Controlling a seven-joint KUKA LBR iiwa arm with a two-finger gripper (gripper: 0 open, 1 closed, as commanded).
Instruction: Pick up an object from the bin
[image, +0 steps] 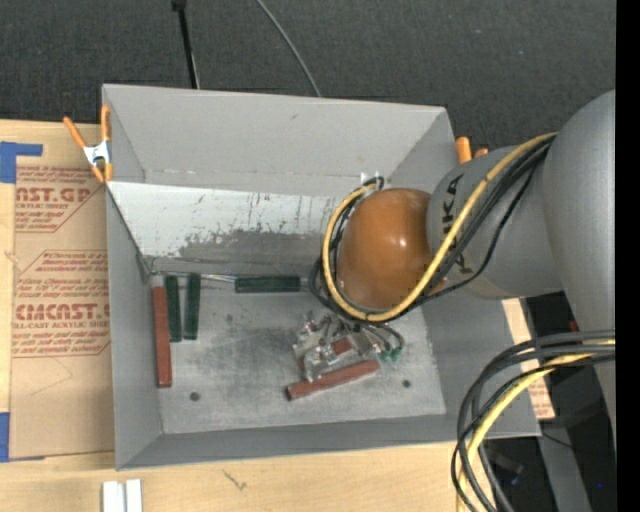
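My gripper (318, 343) is low in the bin's front right part, partly hidden under the arm's orange dome. Just in front of it a reddish-brown bar (332, 379) lies flat on the floor, slanting up to the right. A shorter reddish-brown piece (344, 346) lies right against the gripper's metal parts; whether it is held I cannot tell. A small green bit (391, 350) shows to the right of the gripper.
A dark green bar (267, 284) lies along the back wall. At the left, two dark green bars (181, 307) lie side by side next to a long reddish-brown bar (161, 337). The arm and its cables cover the bin's right side.
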